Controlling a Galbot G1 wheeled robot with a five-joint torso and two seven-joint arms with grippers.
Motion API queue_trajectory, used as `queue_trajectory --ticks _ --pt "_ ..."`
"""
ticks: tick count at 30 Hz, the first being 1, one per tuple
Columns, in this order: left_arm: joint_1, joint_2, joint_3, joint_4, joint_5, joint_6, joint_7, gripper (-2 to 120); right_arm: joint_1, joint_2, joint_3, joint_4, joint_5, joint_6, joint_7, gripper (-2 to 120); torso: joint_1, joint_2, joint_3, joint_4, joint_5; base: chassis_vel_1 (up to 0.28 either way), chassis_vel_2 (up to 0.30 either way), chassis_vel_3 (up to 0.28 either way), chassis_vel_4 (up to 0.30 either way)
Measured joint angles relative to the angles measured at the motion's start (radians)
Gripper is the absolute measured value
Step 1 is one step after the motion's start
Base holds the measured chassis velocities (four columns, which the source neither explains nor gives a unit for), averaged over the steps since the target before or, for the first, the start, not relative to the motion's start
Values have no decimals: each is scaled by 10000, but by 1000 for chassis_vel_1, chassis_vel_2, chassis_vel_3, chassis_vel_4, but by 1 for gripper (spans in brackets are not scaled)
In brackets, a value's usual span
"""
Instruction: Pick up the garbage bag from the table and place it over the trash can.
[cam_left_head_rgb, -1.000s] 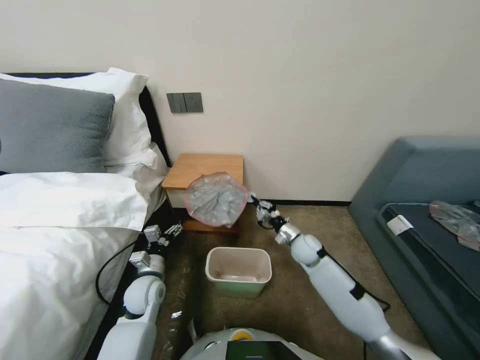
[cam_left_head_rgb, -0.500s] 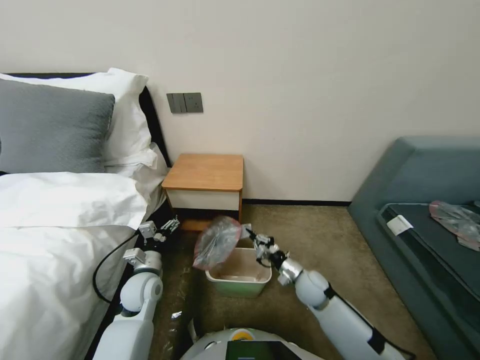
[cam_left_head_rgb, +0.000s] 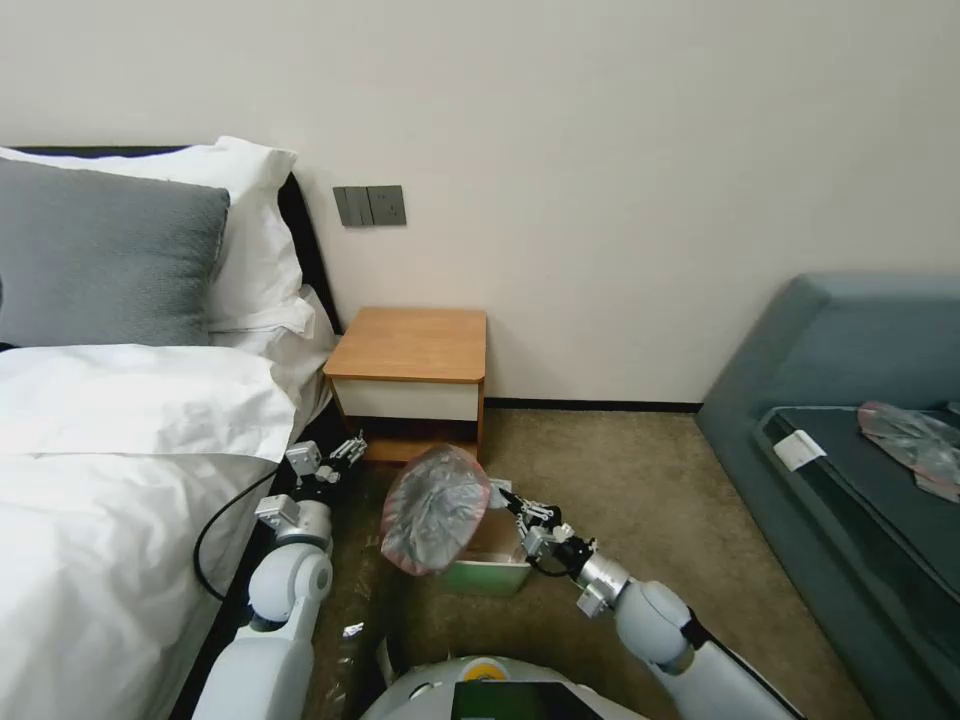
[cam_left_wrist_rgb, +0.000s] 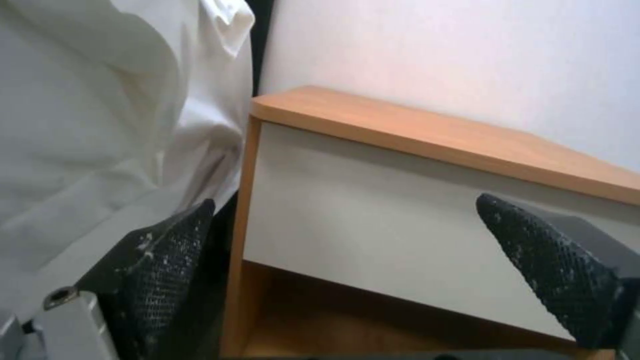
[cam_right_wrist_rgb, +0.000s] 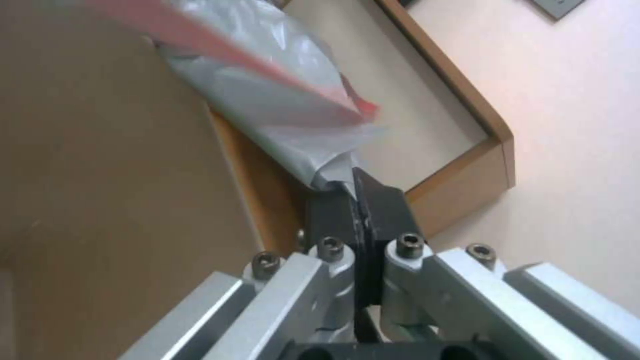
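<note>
The garbage bag, wrinkly grey plastic with a pinkish-red rim, hangs over the trash can and hides most of it; a strip of the can's pale green side and cream inside shows. My right gripper is shut on the bag's edge, its two black fingers pressed together. The table stands bare against the wall behind the can. My left gripper hovers open beside the bed, near the table's low shelf, its fingertips wide apart facing the white drawer front.
A bed with white sheets and a grey pillow borders the left. A blue-grey sofa at the right carries another grey-and-pink plastic sheet. Brown carpet lies open between can and sofa. A black cable loops by my left arm.
My right gripper carried the bag off the table, down and toward me, until it hangs over the trash can. The left arm shifted only slightly.
</note>
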Motion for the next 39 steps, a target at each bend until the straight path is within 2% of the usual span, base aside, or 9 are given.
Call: queue_trajectory --ticks 19,23,24,26,28,31,32,35,39 --pt "7 -13 166 23 204 8 55 100 -647 -193 354 307 375 -47 -496 0 0 0 0 0 -1 0 0 0 0" --pt "100 -33 184 24 357 -35 66 100 -875 -451 645 466 899 -5 -850 20 0 0 0 0 0 0 0 0 0" --pt "100 -33 184 24 357 -35 66 100 -875 -451 645 466 899 -5 -850 20 0 0 0 0 0 0 0 0 0" --pt "146 -47 225 27 475 -64 73 100 -972 -672 822 585 1183 -20 -975 30 0 0 0 -1 -1 0 0 0 0" --pt "182 -43 251 28 525 -82 76 100 -994 -748 897 618 1259 -25 -1012 34 0 -1 0 0 0 0 0 0 0" --pt "316 19 290 28 704 -144 96 100 -1137 -1077 1241 770 1528 -45 -1066 48 0 -1 0 0 0 0 0 0 0" --pt "316 19 290 28 704 -144 96 100 -1137 -1077 1241 770 1528 -45 -1066 48 0 -1 0 0 0 0 0 0 0" --pt "392 160 299 55 1087 -110 106 100 -1386 -1496 1764 968 1809 -51 -1141 64 0 0 0 0 0 0 0 0 0" --pt "384 233 326 81 1143 -75 106 100 -1547 -1679 2051 1074 1938 -47 -1165 71 0 0 0 0 -1 0 0 0 0"
